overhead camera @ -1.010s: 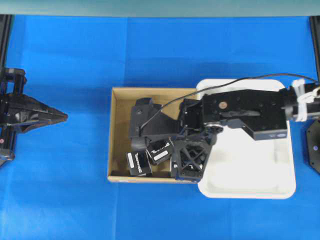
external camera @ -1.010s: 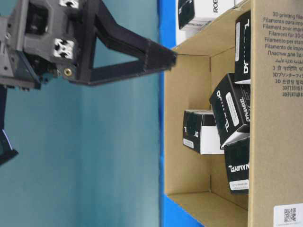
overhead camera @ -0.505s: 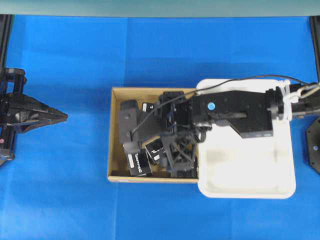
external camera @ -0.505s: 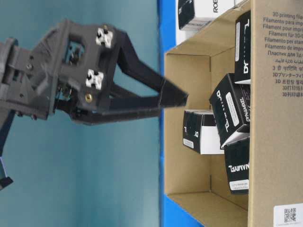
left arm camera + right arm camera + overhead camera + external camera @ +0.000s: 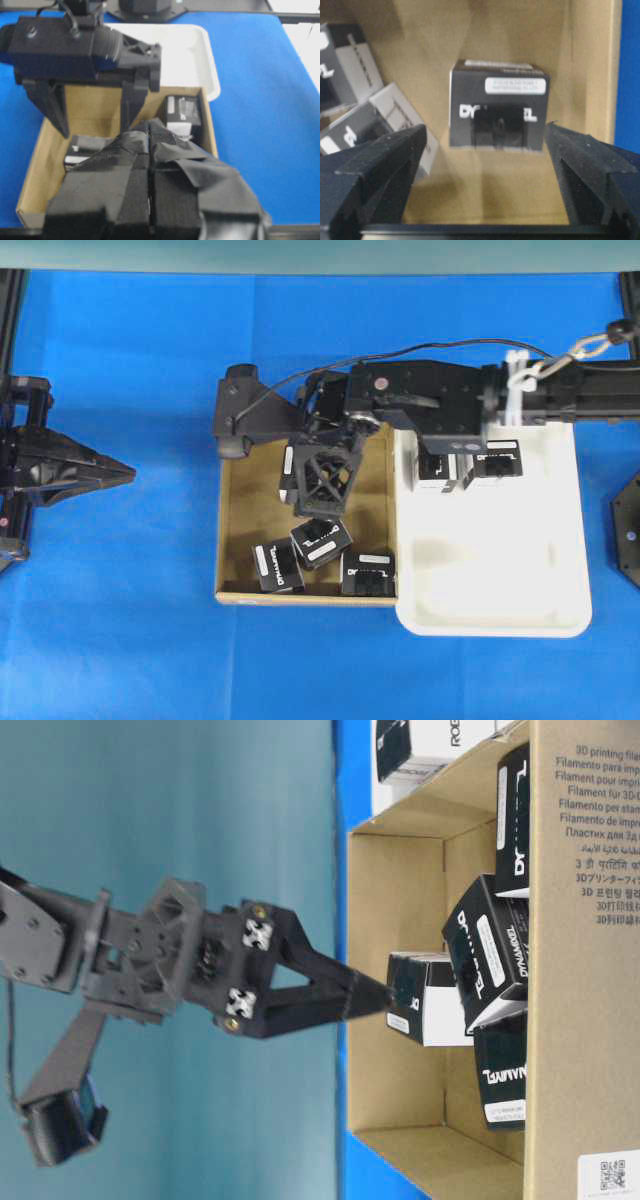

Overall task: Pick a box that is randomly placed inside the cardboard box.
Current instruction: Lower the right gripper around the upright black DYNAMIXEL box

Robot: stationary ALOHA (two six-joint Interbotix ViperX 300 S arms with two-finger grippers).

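The cardboard box (image 5: 236,495) lies mid-table and holds several black boxes, such as one (image 5: 321,540) in the middle, one (image 5: 277,566) to its left and one (image 5: 367,573) to its right. My right gripper (image 5: 318,490) reaches in over the back half of the cardboard box. In the right wrist view it (image 5: 485,145) is open and empty, and a black box with a white label (image 5: 498,106) lies on the floor just ahead, between the fingers (image 5: 380,165), untouched. In the table-level view its tips (image 5: 380,996) are close beside a black box (image 5: 428,1000). My left gripper (image 5: 105,473) is shut, far left; its tips (image 5: 149,129) face the cardboard box (image 5: 45,145).
A white tray (image 5: 500,580) touches the cardboard box's right wall and holds two more black cartons (image 5: 437,465) (image 5: 494,462). The right arm (image 5: 450,405) crosses the tray's back end. Blue cloth (image 5: 130,620) covers the table around them.
My right gripper moved from the front right of the cardboard box to its back half and dropped lower, tips now beside a box. Two cartons in the tray came into view. The left arm stayed.
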